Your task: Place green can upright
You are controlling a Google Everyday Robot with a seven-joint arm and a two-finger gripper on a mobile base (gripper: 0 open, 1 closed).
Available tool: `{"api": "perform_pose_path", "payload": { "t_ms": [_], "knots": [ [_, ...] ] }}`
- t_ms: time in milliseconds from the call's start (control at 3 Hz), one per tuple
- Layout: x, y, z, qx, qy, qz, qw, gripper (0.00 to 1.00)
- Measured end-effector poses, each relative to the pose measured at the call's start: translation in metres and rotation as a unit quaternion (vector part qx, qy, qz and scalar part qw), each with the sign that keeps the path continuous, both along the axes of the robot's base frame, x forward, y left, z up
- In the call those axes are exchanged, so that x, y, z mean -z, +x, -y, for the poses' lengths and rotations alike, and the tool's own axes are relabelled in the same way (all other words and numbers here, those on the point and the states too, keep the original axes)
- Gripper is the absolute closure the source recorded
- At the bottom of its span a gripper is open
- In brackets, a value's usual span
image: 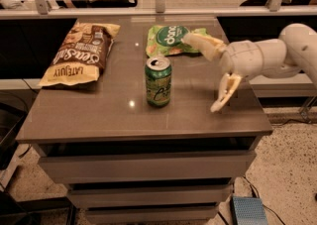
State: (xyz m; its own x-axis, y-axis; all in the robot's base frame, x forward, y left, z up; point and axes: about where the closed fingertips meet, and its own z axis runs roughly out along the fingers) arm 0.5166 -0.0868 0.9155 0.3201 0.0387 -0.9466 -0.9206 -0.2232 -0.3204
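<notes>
The green can (158,82) stands upright near the middle of the brown table (99,120), silver top with pull tab facing up and a pale logo patch on its side. My gripper (205,73) is to the right of the can and clear of it, open and empty. One finger (200,44) points back toward the flat green bag, the other finger (225,92) hangs down over the table's right part.
A flat green snack bag (171,40) lies behind the can. A brown chip bag (79,53) lies at the back left. The table has drawers below. A glass rail runs behind the table. A blue-grey box (247,210) sits on the floor at the right.
</notes>
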Motion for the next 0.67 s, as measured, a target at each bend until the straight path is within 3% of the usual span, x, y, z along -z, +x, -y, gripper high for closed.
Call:
{"api": "perform_pose_path", "payload": {
  "t_ms": [667],
  "knots": [
    [-0.0024,-0.0006,0.0095,0.014,0.005,0.007,0.9999,0.00]
  ]
}}
